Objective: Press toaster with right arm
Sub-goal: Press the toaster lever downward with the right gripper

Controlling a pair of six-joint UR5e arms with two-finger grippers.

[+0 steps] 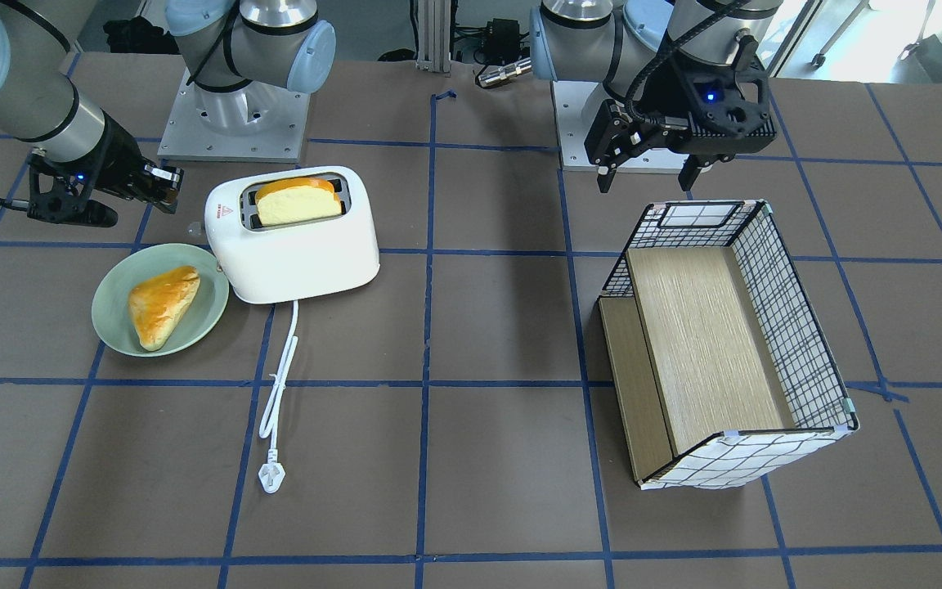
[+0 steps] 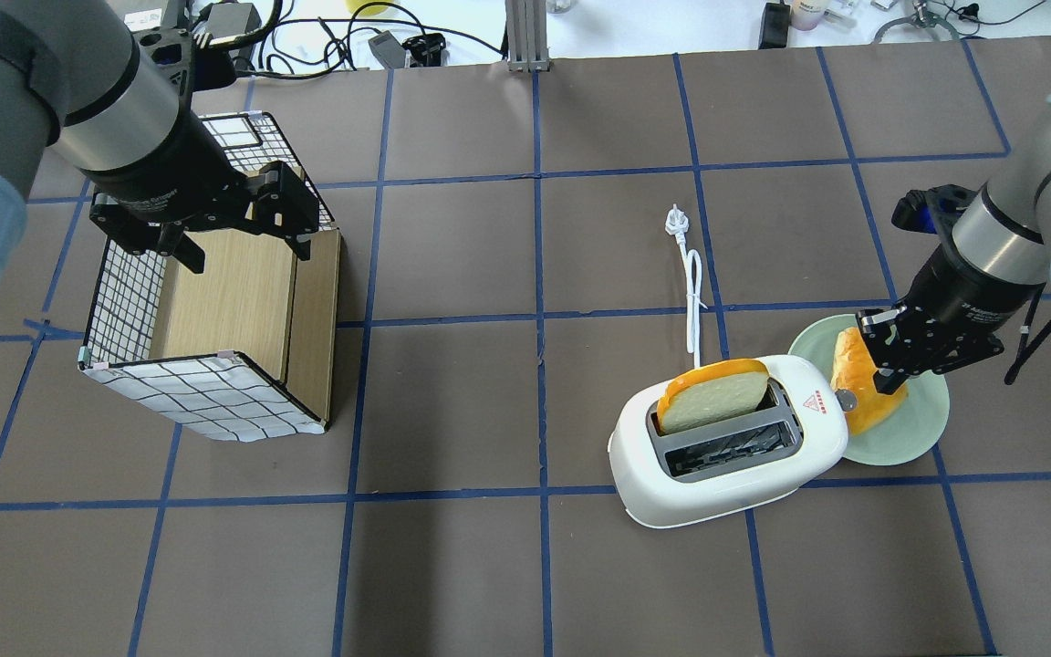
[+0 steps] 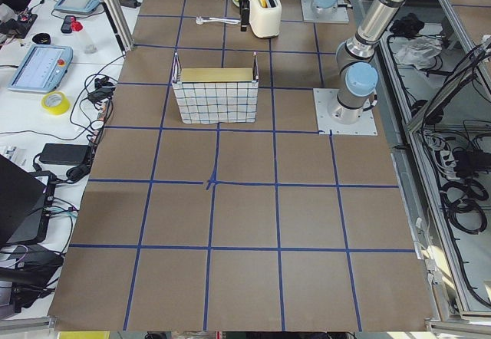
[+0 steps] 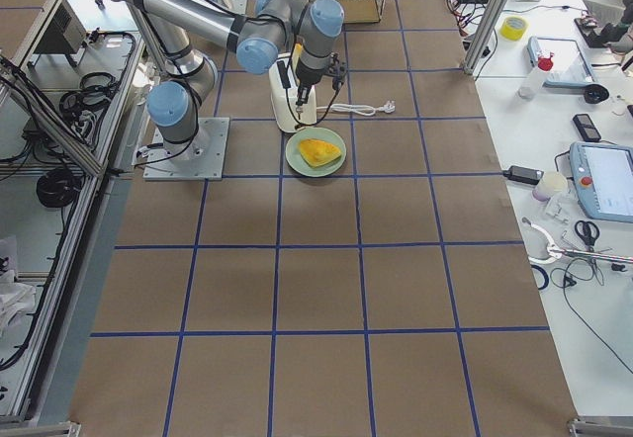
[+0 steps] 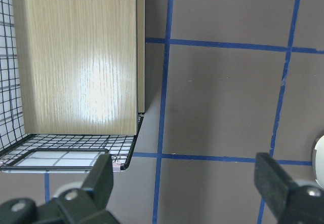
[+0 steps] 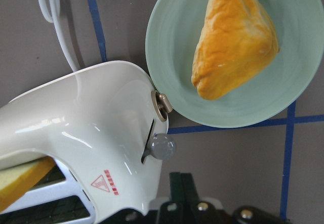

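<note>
Pastry (image 2: 865,412) half hidden behind the right claw (image 2: 890,381) in the overhead view.

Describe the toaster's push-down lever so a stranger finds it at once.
Find the white toaster beside the green plate. On its end facing that plate runs a slot. The lever is the greyish ball knob sticking from it, unlike the flat brass-coloured dial nearby.

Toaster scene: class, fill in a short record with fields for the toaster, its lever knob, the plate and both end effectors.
toaster: white, two slots, bread slice in one, plug loose on the table
plate: pale green, holds a triangular pastry
lever knob: on the end facing the plate
right end effector: shut, near the lever knob, not touching
left end effector: open, above the wire basket
</note>
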